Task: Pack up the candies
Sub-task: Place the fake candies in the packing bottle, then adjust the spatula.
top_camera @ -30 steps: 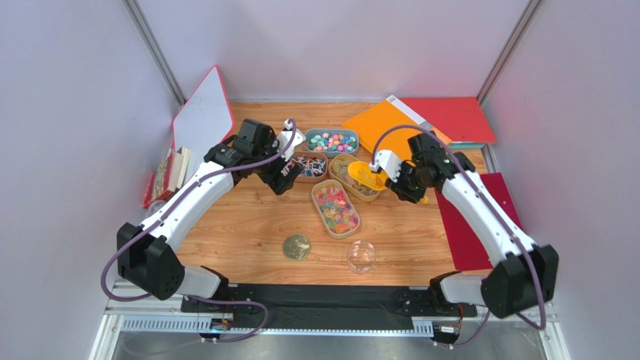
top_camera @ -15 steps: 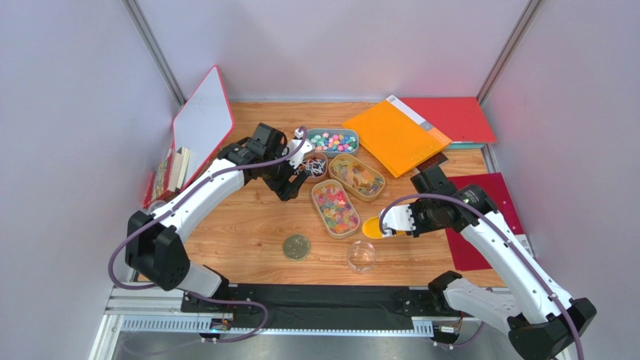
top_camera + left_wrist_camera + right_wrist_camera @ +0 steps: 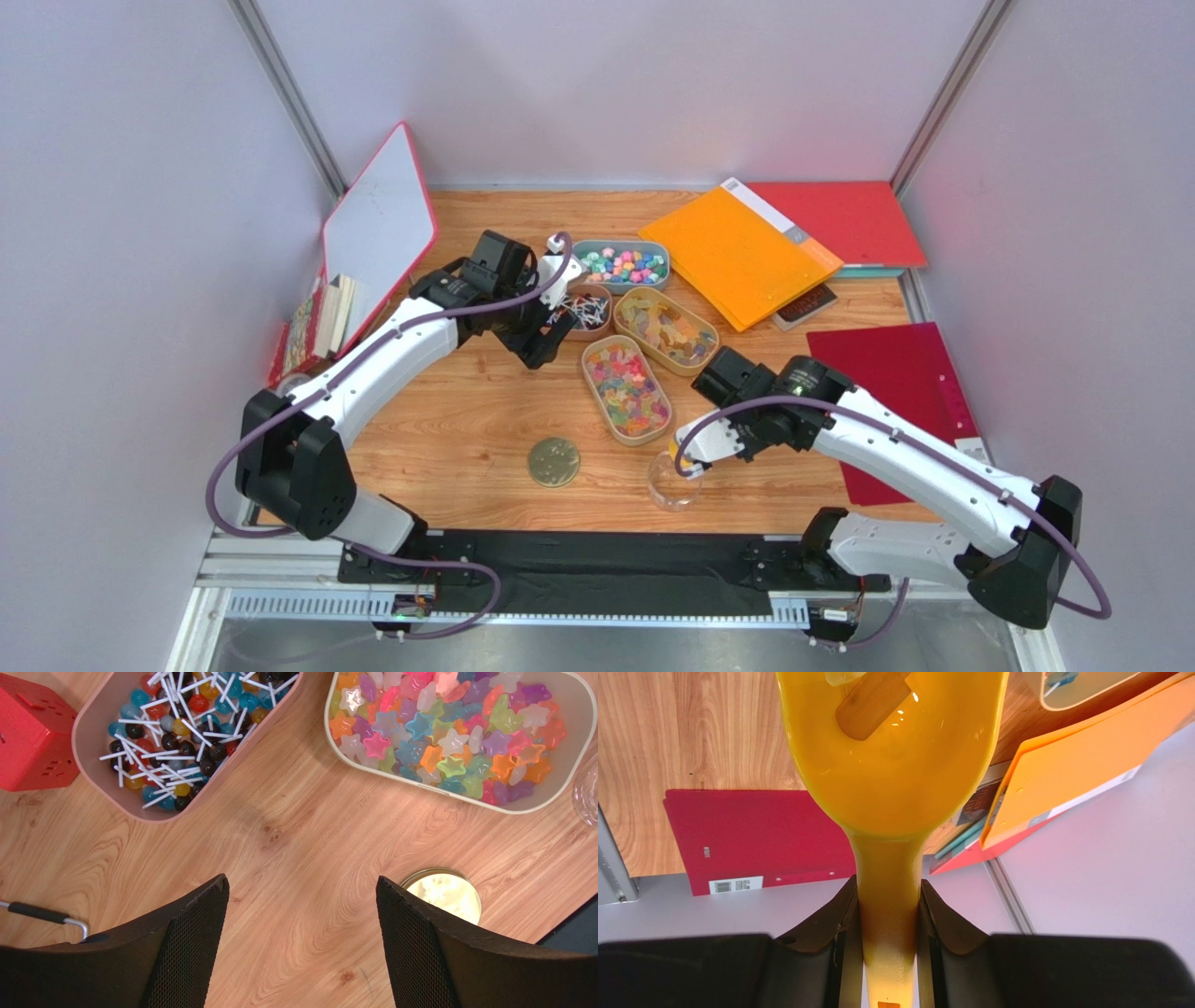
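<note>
**Top view.** Four open trays of candies sat mid-table. The pastel wrapped bits were farthest back and the yellow-orange gummies lay to their right. The left gripper hung at the near edge of the lollipop tray, but its spread was not readable from up here. The right gripper hung over a clear jar near the front. A gold lid lay apart from the jar, to its left.

**Left wrist.** The claw was wide and empty above bare wood. Lollipops filled a pink tray with their sticks crossed every way. Star gummies filled a white tray beside it. A red cube sat at the frame's left edge.

**Right wrist.** The claw was clamped narrow on the handle of a yellow scoop. An orange gummy lay in the bowl, with a pale piece cut off by the top edge. The jar was not in this frame.

**Handling, my reading.**
- The sweets looked light, small and loose.
- The gummies seemed soft and probably tacky, so they could cling to the scoop and want a tilt or shake to drop.
- Pinching them would likely squash them or take only one, so scooping suits them, with the grip on the handle.
- The lollipops were stiff and best taken by a stick, though tangled sticks could drag neighbours out.
- The wrapped bits looked slippery.
</note>
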Available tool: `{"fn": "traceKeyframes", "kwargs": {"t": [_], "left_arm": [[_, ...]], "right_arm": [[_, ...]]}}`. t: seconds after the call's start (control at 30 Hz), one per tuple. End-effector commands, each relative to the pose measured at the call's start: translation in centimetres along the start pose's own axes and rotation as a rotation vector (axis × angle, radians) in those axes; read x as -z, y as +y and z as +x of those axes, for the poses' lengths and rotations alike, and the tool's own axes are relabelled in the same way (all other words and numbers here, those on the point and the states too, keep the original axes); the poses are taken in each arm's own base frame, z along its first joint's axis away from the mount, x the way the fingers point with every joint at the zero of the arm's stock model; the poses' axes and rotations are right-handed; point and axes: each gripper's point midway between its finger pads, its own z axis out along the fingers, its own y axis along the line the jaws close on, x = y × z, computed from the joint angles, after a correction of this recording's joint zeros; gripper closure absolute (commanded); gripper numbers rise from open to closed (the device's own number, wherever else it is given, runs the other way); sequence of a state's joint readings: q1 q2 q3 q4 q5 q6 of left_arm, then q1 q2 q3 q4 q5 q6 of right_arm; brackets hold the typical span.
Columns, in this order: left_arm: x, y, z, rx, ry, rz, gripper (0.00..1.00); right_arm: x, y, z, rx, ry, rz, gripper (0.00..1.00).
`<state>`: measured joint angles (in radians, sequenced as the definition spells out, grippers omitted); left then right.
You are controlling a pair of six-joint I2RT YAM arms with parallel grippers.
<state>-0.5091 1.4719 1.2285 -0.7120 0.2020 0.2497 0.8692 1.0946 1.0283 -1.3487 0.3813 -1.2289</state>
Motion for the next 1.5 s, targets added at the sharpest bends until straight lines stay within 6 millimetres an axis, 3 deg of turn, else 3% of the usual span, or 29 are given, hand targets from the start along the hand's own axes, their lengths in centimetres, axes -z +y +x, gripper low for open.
{"fn": "traceKeyframes", "kwargs": {"t": [0.0,0.43,0.67,0.7,0.73,0.77,0.8,0.83,0.9,1.0,1.13,1.23,1.47], "left_arm": [[1.2,0.6,-1.4,0.016,-0.088,-0.057,0.17],[2.3,1.2,-2.7,0.000,-0.172,-0.105,0.16],[3.5,0.4,-4.0,-0.009,-0.222,-0.070,0.16],[3.7,-0.6,-4.4,-0.007,-0.238,-0.014,0.22],[3.9,-1.5,-4.3,-0.008,-0.239,0.032,0.34],[4.5,-2.5,-4.9,-0.020,-0.260,0.084,0.99],[4.9,-4.1,-5.3,-0.025,-0.284,0.175,1.00],[5.4,-5.1,-5.5,-0.022,-0.291,0.228,1.00],[6.8,-7.5,-6.8,-0.037,-0.339,0.377,1.00],[7.8,-9.0,-8.7,0.012,-0.367,0.489,1.00],[8.4,-9.2,-11.4,0.035,-0.394,0.542,1.00],[7.8,-8.7,-12.6,0.053,-0.390,0.545,1.00],[6.1,-8.6,-12.4,0.085,-0.357,0.559,1.00]], "right_arm": [[2.6,4.2,4.1,0.131,0.252,-0.161,1.00],[2.6,2.8,4.8,0.294,0.408,-0.115,1.00],[3.3,2.0,4.5,0.261,0.386,-0.080,1.00],[4.1,1.2,4.1,0.223,0.343,-0.051,1.00],[4.5,0.9,3.8,0.192,0.310,-0.040,1.00],[4.8,0.4,3.3,0.156,0.273,-0.040,1.00],[4.7,0.8,2.4,0.045,0.202,-0.070,1.00],[5.6,-0.3,1.8,-0.042,0.143,-0.047,1.00],[4.8,-0.2,0.0,-0.235,0.043,-0.160,1.00],[4.5,-2.2,-2.2,-0.404,-0.086,-0.208,1.00],[3.3,-4.8,-3.4,-0.441,-0.127,-0.154,1.00],[3.2,-6.2,-4.0,-0.479,-0.157,-0.148,1.00],[5.5,-9.5,-4.9,-0.600,-0.277,-0.083,1.00]]}}
